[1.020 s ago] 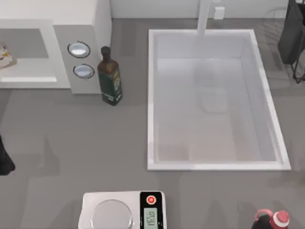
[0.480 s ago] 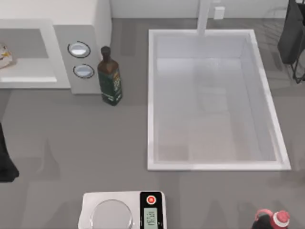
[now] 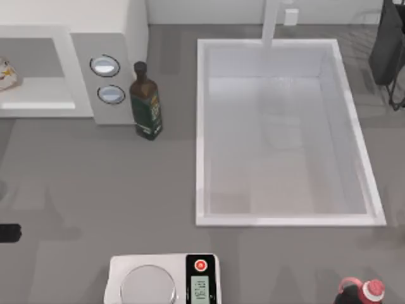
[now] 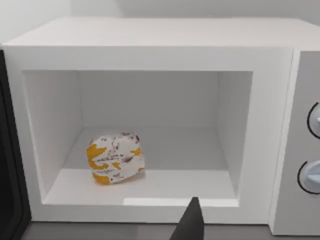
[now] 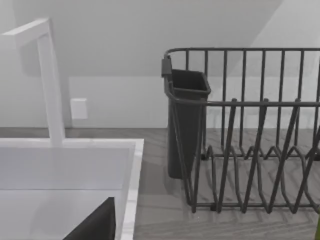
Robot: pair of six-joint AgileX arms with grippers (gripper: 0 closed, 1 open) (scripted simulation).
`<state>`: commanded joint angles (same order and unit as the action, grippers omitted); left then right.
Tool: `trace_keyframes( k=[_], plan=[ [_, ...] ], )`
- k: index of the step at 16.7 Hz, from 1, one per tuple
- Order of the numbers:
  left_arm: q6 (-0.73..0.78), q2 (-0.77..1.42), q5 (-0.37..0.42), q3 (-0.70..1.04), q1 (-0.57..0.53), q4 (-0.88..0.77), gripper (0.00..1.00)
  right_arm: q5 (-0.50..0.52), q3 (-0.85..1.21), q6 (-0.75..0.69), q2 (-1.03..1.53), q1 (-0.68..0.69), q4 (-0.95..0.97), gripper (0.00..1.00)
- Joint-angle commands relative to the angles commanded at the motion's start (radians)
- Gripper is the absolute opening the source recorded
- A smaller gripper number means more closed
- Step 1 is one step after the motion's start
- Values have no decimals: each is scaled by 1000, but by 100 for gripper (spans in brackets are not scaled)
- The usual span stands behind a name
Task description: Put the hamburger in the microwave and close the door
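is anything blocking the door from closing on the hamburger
Nothing visible does. The hamburger sits well inside the microwave cavity, back from the front sill. The left gripper's fingertip hangs just outside the opening.

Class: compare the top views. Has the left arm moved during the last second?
Yes. Its dark tip sits lower at the table's left edge, farther from the microwave, and shows less.
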<state>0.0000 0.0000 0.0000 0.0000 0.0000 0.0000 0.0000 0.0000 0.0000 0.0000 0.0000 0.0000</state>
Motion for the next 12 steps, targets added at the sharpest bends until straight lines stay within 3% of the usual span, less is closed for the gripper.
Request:
trace_keyframes(
  k=[4,12],
  plan=[
    [0,0,0,0,0,0,2,0,0,0,0,0,0,100],
    [0,0,0,0,0,0,0,0,0,0,0,0,0,100]
  ],
)
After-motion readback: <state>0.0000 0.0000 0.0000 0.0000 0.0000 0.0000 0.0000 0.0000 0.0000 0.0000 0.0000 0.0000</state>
